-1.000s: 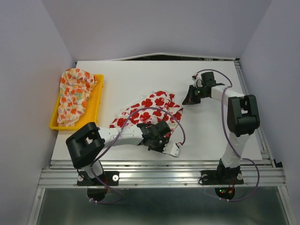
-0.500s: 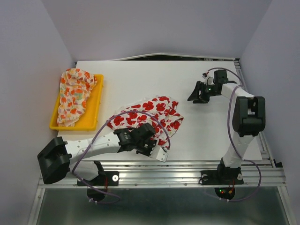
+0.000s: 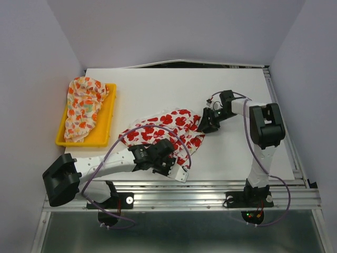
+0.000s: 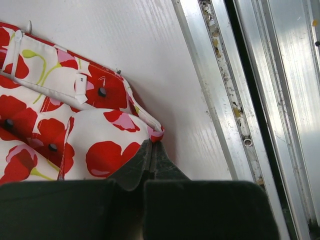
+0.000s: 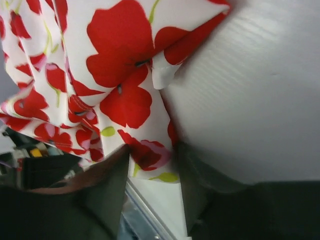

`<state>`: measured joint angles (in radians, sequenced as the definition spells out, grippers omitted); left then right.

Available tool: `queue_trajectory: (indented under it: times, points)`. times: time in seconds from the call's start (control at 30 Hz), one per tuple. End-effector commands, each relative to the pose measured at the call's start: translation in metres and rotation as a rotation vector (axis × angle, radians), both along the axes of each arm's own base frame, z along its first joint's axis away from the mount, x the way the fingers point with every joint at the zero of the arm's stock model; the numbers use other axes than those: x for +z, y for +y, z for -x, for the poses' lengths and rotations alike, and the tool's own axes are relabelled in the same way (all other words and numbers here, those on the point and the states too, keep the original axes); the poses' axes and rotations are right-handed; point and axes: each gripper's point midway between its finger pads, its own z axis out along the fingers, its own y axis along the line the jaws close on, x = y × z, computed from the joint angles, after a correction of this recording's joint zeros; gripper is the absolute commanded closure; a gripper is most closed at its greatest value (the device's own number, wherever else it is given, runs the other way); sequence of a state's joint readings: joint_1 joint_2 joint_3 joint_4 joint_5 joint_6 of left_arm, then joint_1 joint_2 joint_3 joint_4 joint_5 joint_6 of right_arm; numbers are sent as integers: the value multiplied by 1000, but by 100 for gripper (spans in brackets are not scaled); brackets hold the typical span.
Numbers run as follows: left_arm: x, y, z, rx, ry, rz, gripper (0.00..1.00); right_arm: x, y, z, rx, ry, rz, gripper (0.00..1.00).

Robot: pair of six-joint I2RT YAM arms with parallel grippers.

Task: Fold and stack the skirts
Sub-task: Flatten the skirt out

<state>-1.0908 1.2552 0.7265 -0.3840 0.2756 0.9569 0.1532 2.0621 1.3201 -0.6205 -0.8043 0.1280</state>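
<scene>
Red-flowered skirt: crumpled on table, near front edge. Left hand: clamped on near hem corner, fingers pressed together. Right hand: fingers apart, cloth's right edge between them. Cream skirt: bunched in yellow tray, far left.

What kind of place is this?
Probably a robotics test cell: left arm and right arm bolted to a metal rail, plain walls boxing a white table, a red-flowered skirt as practice material.
</scene>
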Motion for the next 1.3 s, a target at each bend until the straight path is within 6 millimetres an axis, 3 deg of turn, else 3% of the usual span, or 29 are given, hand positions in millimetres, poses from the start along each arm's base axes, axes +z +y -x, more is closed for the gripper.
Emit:
queue_trajectory:
  times: [0.0,0.03,0.07,0.1,0.17,0.2,0.23,0.27,0.3,0.43,0.53,0.7,0.77,0.87,0.93,0.97,1.03,1.07,1.1,1.13,1.17,1.2,1.23,1.27]
  points:
    - [12,-1,-4,18,-17,42,100,-35,-9,31,56,68,115,67]
    - [14,-1,-6,29,-22,49,100,-37,-11,31,59,65,128,77]
    - [20,-3,-9,39,-28,63,100,-38,-14,29,63,56,145,97]
    - [25,-1,-15,65,-29,72,100,-34,-19,23,60,20,183,99]
    - [53,3,-37,151,-63,147,100,-11,-41,3,-23,-41,188,99]
    - [67,0,-39,148,-84,188,100,0,-52,-6,-66,-61,182,99]
    - [93,8,-55,202,-136,259,100,16,-64,-19,-113,-93,167,99]
    - [106,12,-64,231,-167,297,100,31,-76,-28,-158,-115,140,99]
    - [129,22,-77,267,-232,356,100,57,-99,-42,-229,-160,101,99]
    - [169,37,-95,303,-384,454,100,106,-129,-58,-323,-244,33,99]
    - [170,38,-90,234,-413,448,100,121,-133,-56,-333,-271,18,99]
    - [130,36,-55,88,-276,389,100,94,-132,-29,-281,-206,49,99]
    - [121,37,-47,67,-245,386,100,94,-131,-23,-279,-197,50,99]
    - [139,36,-64,204,-287,468,100,114,-134,-24,-278,-281,72,99]
    - [162,32,-85,293,-355,550,100,134,-139,-44,-323,-332,84,99]
    - [173,32,-106,388,-397,580,100,141,-140,-53,-351,-336,81,99]
    - [179,32,-131,482,-425,581,100,146,-145,-80,-384,-359,72,99]
    - [182,33,-159,549,-435,550,100,169,-148,-101,-412,-410,57,99]
    - [191,33,-175,579,-440,557,100,179,-150,-117,-426,-443,46,99]
    - [175,28,-195,593,-392,522,100,173,-152,-134,-442,-435,36,99]
    - [206,41,-226,655,-436,560,100,200,-156,-155,-453,-513,25,99]
    - [225,42,-247,685,-465,607,100,208,-157,-168,-470,-527,12,99]
    - [249,50,-283,741,-509,653,100,225,-159,-190,-481,-573,-13,99]
    - [263,55,-299,762,-537,676,100,233,-161,-200,-486,-593,-23,99]
